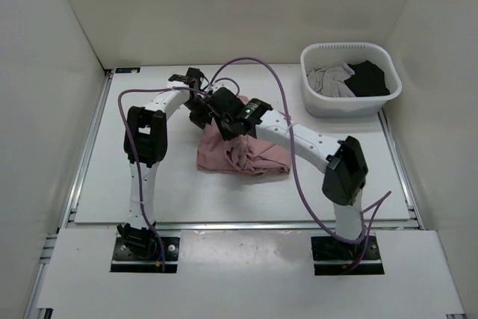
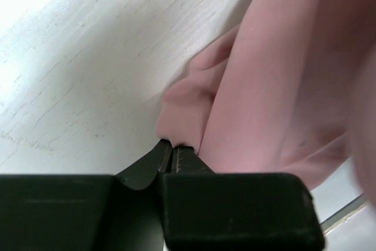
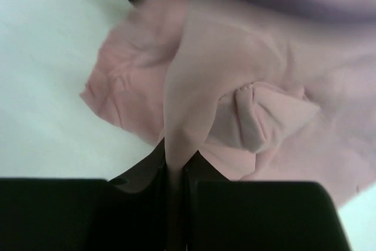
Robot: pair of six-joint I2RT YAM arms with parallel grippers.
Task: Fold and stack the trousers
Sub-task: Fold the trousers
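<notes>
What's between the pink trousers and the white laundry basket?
Top view: no object rests on the table between pink trousers and basket; only the right arm and its purple cable cross above it.

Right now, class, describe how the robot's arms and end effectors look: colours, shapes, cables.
Both arms, left arm and right arm, have white tubular links with black joint housings. Purple cables loop along them. The left end effector and right end effector have black, blocky fingers tapering to tips.
</notes>
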